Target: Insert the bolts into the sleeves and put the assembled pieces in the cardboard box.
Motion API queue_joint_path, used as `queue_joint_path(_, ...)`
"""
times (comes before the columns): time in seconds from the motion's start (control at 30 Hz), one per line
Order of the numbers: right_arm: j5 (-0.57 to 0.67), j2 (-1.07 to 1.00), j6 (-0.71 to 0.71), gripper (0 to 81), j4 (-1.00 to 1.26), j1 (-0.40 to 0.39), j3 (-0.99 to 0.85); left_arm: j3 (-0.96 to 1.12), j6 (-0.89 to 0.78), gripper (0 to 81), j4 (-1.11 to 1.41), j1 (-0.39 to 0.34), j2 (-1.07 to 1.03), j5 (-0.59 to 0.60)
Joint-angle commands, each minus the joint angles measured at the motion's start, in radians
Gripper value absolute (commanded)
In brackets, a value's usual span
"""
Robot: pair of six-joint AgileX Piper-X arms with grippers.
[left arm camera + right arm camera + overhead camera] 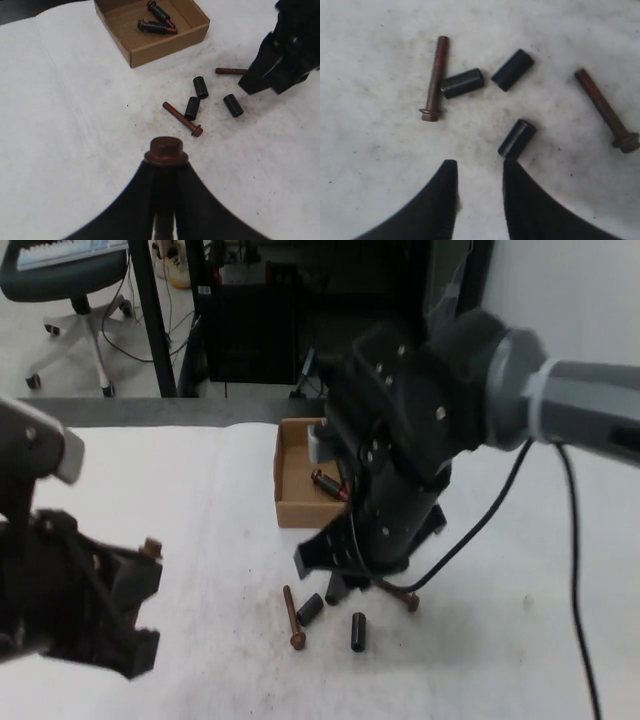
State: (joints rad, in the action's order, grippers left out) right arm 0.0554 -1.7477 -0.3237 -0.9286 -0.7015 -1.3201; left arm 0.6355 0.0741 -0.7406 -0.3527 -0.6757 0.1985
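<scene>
Two pieces (156,26), seemingly assembled, lie in the cardboard box (165,47). Three sleeves (200,87) and two bolts (181,118) lie loose on the bench (60,125). Fingers of the left gripper (165,169) clamp a third bolt (166,149); those of the right gripper (479,175) stand apart.

A white counter (180,490) is seen. A chair on wheels (50,282) is parked on the floor (60,375) behind it, beside a black post (152,320).
</scene>
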Motion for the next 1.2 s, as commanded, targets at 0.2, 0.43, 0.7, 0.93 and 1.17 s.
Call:
queue_joint_path(0.2, 0.048, -0.096, -0.104, 35.1, -0.083, 0.018, -0.001, 0.065, -0.007, 0.1, -0.005, 0.002, 0.011, 0.006)
queue_joint_path(0.43, 0.048, -0.096, -0.157, 35.7, -0.081, 0.018, -0.003, 0.065, 0.031, 0.1, -0.051, 0.002, 0.011, 0.006)
queue_joint_path(0.7, -0.02, -0.097, -0.174, 35.7, -0.03, 0.032, -0.003, 0.065, 0.037, 0.1, -0.056, 0.002, 0.011, 0.006)
queue_joint_path(0.93, -0.007, -0.097, -0.182, 35.6, -0.012, 0.094, -0.003, 0.065, 0.037, 0.1, -0.056, 0.002, 0.011, 0.006)
queue_joint_path(1.17, 0.018, -0.097, -0.202, 35.2, 0.004, 0.106, -0.003, 0.065, 0.037, 0.1, -0.056, 0.002, 0.011, 0.006)
